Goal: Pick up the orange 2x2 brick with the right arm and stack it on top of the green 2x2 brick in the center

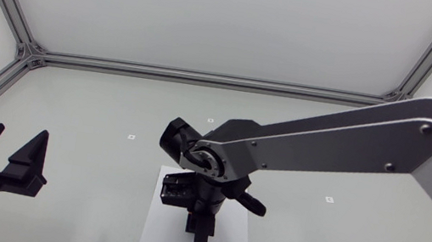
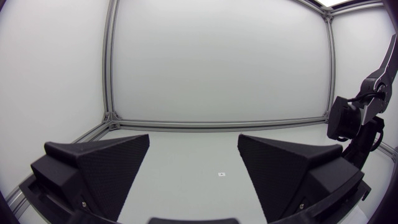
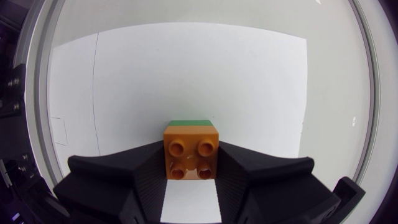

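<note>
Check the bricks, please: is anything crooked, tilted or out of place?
Nothing stands out. The orange brick sits studs up and square between the fingers of the right gripper, which touch it on both sides. The green brick shows as a narrow strip just beyond its far edge, parallel to it. No damage shows.

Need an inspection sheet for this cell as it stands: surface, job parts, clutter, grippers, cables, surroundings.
Surface: pale table, white sheet at centre.
Job's things: orange brick held by right gripper over the green brick, which shows only an edge; whether it is seated, cannot tell.
Clutter: small square marks only.
Grippers: right gripper shut on orange brick; left gripper open, empty, off to the side.
Cables: short black ones on the arms.
Surroundings: metal frame rails, white panels.
</note>
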Available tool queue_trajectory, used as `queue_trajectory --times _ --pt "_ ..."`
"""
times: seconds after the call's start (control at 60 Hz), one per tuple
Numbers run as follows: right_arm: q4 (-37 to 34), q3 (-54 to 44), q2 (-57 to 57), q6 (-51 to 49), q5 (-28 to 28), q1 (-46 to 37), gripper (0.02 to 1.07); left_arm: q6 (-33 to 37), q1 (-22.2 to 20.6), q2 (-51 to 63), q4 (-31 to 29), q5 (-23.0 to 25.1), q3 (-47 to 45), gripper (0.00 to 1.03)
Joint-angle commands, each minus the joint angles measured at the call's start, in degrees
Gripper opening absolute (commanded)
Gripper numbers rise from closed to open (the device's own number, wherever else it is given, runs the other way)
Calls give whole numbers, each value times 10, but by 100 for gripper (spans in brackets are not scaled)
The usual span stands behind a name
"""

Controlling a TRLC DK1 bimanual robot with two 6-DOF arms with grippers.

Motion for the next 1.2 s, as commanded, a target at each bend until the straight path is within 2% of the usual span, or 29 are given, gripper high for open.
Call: queue_trajectory --times 0.0,1.183 --pt "2 -23 8 1 -1 2 33 3 1 -3 -6 2 -23 99" --pt "5 -42 -7 -6 0 7 33 3 1 -3 -6 2 -23 99"
